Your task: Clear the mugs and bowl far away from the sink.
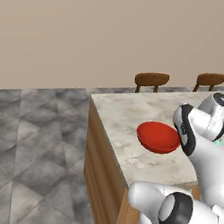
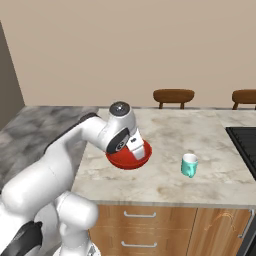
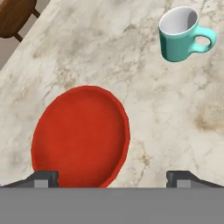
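I had the gripper [image 3: 112, 178] spread wide and empty above the red bowl [image 3: 81, 136], which sat near the counter's [image 2: 165, 180] left end. The teal mug [image 2: 189, 165] stood apart, toward the cooktop [image 2: 243, 147]. I judged the bowl placed; next I needed that mug.

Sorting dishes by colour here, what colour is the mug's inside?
White inside, teal outside; the mug shows best in the hand view.

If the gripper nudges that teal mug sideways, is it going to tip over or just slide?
Probably slide: the mug stands upright on a flat base on the smooth counter. A push high on its wall might tip it, since it looks about as tall as wide. A shove on its side handle would likely spin it.
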